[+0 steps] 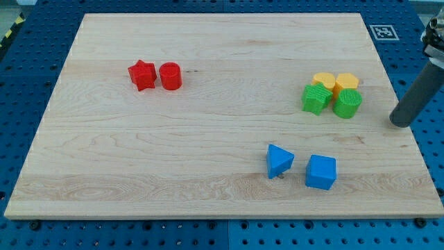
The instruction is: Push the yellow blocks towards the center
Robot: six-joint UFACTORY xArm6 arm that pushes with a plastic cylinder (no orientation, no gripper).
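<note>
Two yellow blocks sit at the view's right: one (323,80) on the left and one (347,81) on the right, touching each other. Right below them sit a green star-like block (316,98) and a green cylinder (347,103), all four packed in a cluster. My tip (400,123) is at the view's right edge of the board, to the right of and a little below the cluster, apart from it.
A red star (141,74) and a red cylinder (171,76) sit together at the upper left. A blue triangle (279,160) and a blue cube (321,171) lie at the lower right. The wooden board (208,125) rests on a blue perforated table.
</note>
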